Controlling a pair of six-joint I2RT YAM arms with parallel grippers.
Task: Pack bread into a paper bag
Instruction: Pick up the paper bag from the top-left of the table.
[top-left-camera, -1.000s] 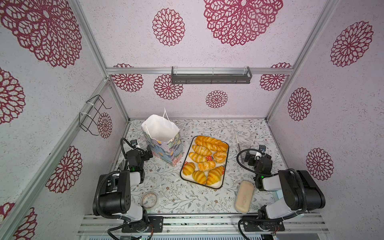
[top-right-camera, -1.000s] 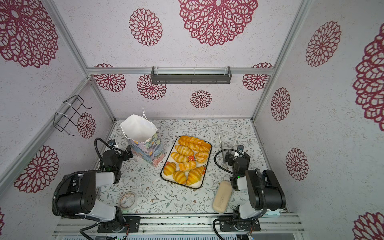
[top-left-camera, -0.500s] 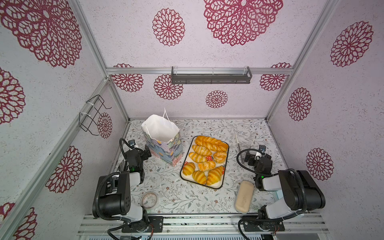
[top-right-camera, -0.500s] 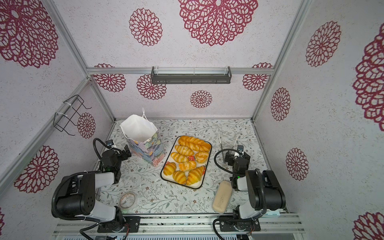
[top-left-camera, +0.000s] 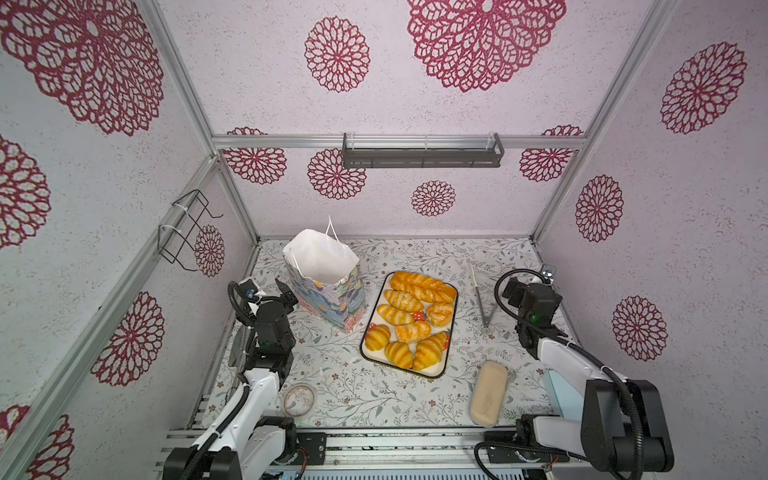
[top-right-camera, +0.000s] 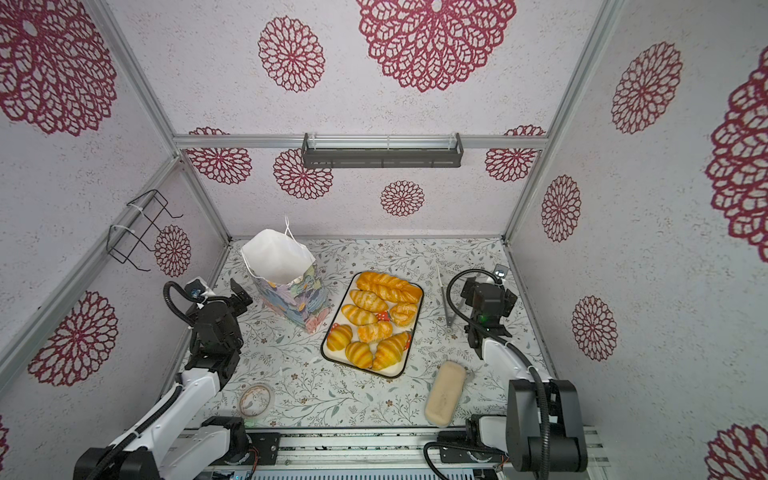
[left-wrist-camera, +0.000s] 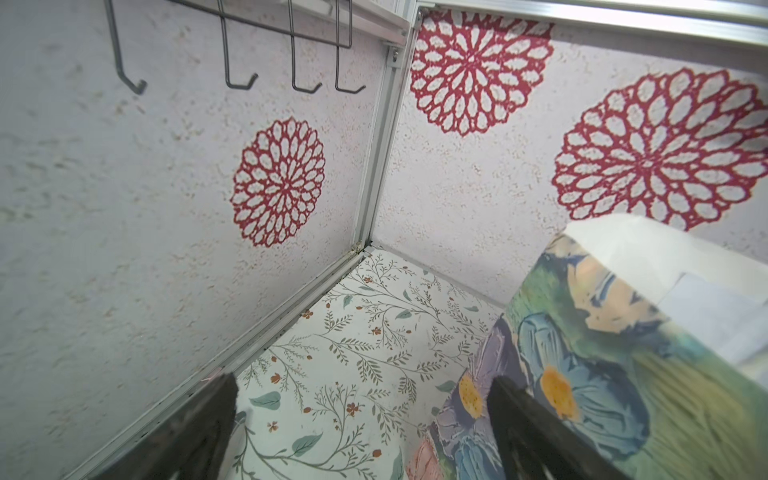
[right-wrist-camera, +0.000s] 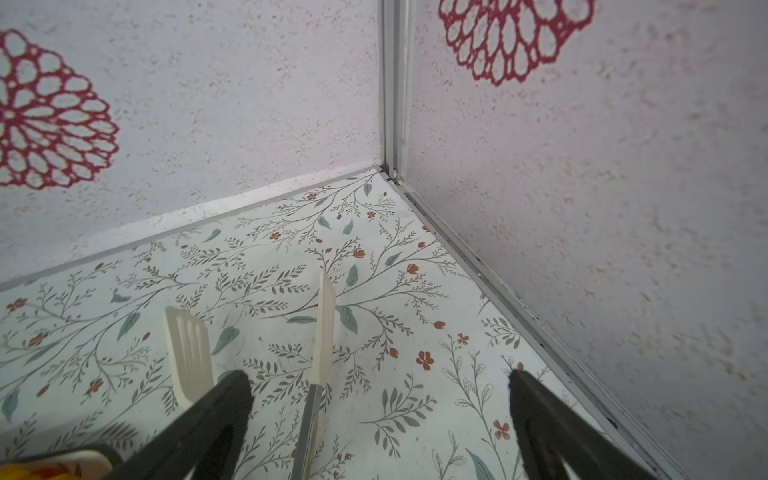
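While the left gripper (left-wrist-camera: 361, 395) stands spread and empty, the paper bag (left-wrist-camera: 602, 353) sits upright just beside it, its flowered wall close against 1 finger (left-wrist-camera: 532, 424); whether they touch cannot be told. The bread (top-left-camera: 411, 320) all lies on the tray (top-left-camera: 432, 369) in the middle of the table (top-left-camera: 332, 374), on the far side of the bag from that gripper and well apart from it. The right gripper (right-wrist-camera: 378, 380), also spread with nothing held between its 2 fingers (right-wrist-camera: 216, 415), hangs by the tongs (right-wrist-camera: 322, 328) on the table, near the tray's other side.
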